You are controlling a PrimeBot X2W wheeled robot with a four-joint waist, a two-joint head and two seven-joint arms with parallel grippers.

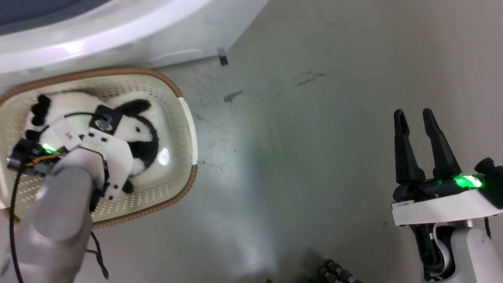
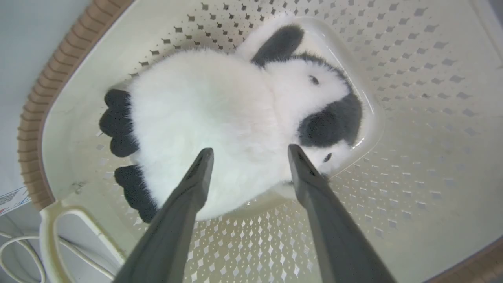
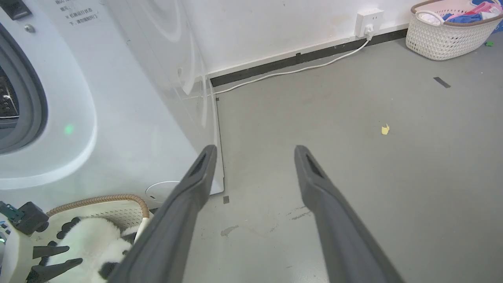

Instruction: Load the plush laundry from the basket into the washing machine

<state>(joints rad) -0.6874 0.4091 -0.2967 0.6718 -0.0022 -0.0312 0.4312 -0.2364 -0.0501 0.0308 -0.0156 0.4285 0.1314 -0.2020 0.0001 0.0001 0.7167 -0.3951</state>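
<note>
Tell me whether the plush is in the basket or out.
In: the plush lies inside the basket, open left gripper over it.

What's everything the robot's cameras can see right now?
Washing machine: one, white, on the grey floor.
Basket: one, cream with brown rim, beside the washing machine.
Plush toy: one, black and white, lying in the basket.
Second basket: one, white, by the far wall, holding coloured clothes.
Socket and cable: one each, white, along that wall.
Scrap: one, yellow, on the floor.
Left gripper: one, dark fingers, open above the plush toy.
Right gripper: one, dark fingers, open over bare floor.
</note>
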